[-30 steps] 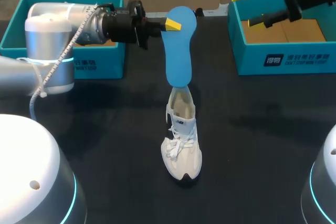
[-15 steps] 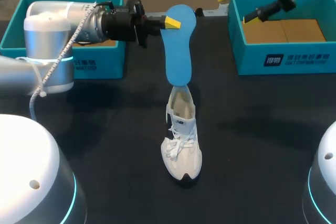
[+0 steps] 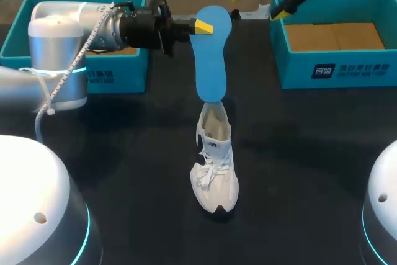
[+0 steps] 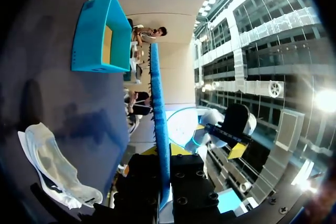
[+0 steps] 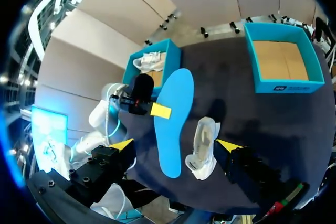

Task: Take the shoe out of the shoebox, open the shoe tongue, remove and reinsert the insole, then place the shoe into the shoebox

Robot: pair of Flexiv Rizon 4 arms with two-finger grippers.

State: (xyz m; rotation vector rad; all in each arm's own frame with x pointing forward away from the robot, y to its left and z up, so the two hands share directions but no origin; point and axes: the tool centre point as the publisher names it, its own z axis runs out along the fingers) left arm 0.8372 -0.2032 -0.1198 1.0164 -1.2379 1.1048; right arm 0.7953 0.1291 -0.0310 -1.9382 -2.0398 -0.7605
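A blue insole (image 3: 209,54) hangs upright above the heel of the white shoe (image 3: 215,166), its lower end just over the shoe's opening. My left gripper (image 3: 201,27) is shut on the insole's upper part, coming in from the left. In the left wrist view the insole (image 4: 159,124) shows edge-on between the fingers, with the shoe (image 4: 52,166) lying below. My right gripper (image 3: 259,1) hangs open high at the back, right of the insole, with nothing in it. Its wrist view looks down on the insole (image 5: 173,124), the shoe (image 5: 203,145) and the left gripper (image 5: 157,110).
A teal shoebox (image 3: 335,69) stands at the back right with only its cardboard floor showing. A second teal box (image 3: 118,76) stands at the back left behind my left arm; the right wrist view shows another white shoe (image 5: 149,61) inside it. Black tabletop (image 3: 310,166) surrounds the shoe.
My right gripper has moved left along the back, from over the right shoebox toward the middle, still open. The left gripper, insole and shoe have stayed put.
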